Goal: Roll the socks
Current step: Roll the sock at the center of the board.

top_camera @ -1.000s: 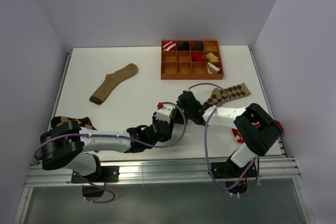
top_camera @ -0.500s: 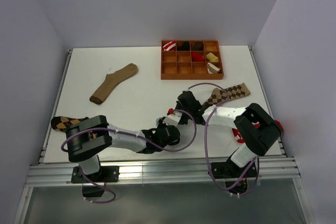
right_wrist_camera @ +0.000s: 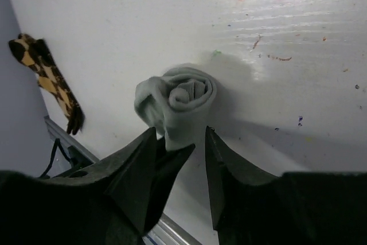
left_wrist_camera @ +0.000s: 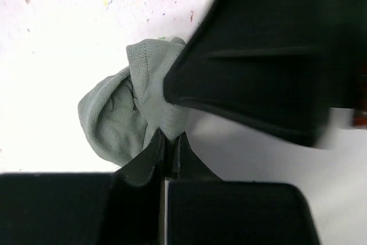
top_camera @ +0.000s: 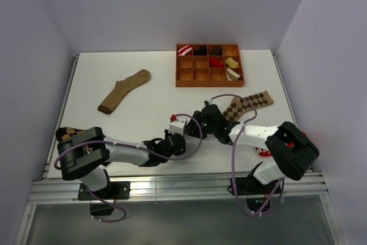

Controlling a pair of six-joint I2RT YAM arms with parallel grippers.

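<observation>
So, left gripper (left_wrist_camera: 170, 139) pinched shut on edge of grey sock (left_wrist_camera: 114, 119), probably pinning it so it can't unwind. Right gripper (right_wrist_camera: 195, 139) has fingers parted, grey sock rolled up just past fingertips, its tail between them. Looks like regrip.

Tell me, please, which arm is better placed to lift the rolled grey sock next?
Left, probably. The left gripper is shut on an edge of the grey sock, so it already has a hold. The right gripper stands open around it without gripping.
</observation>
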